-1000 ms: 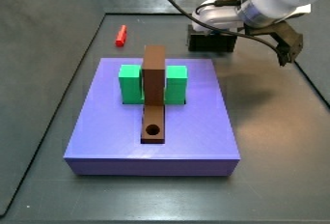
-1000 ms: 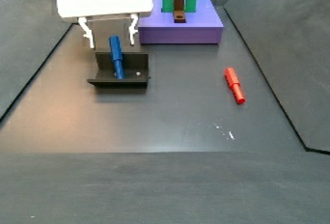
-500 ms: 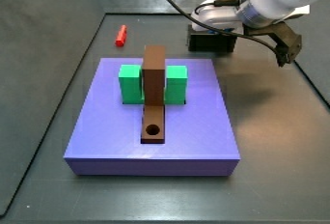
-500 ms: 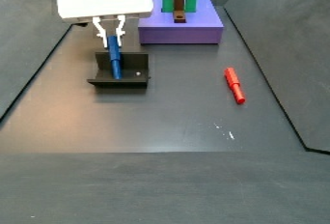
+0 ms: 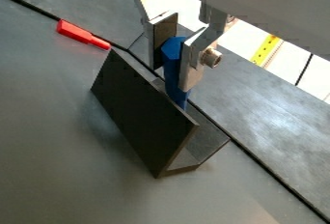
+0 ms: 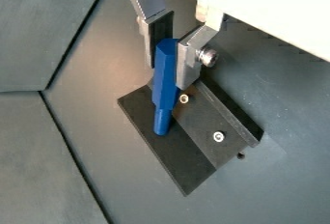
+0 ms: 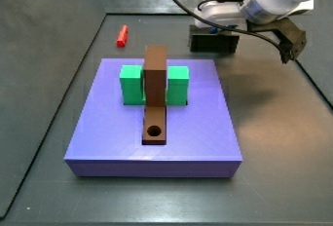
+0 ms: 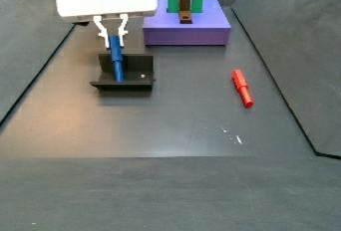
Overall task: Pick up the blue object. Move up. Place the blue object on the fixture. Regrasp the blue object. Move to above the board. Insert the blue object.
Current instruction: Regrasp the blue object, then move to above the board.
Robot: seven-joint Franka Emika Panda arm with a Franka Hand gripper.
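Hand (image 8: 112, 31): above the fixture (image 8: 124, 72), at roughly 10 o'clock of the counter (image 8: 173, 125) in a side view. Fingers (image 6: 194, 54) pinching the upper end of the blue object (image 6: 164, 85) from both sides, as seen in both wrist views; silver plates flush against it.

Blue object: leaning against the fixture's upright wall, lower end down at the base plate, upper end between the plates. Hidden behind the arm in a side view (image 7: 215, 40).

Board (image 8: 186, 26): at 12 o'clock, well apart from the fixture, bearing brown bar (image 7: 155, 94) with round hole (image 7: 155, 131) and green block (image 7: 134, 85).

Red peg (image 8: 241, 86): at 3 o'clock on the counter, loose, well clear.

Step judged: regrasp on the fixture, lift not yet made.

Risks:
- Grip high on the peg, so possible swing or tilt on lifting, then misalignment at the hole.
- Possible catch of the lower end on the fixture wall if raised at a slant.
- Slip between pads if pinch is off-centre.
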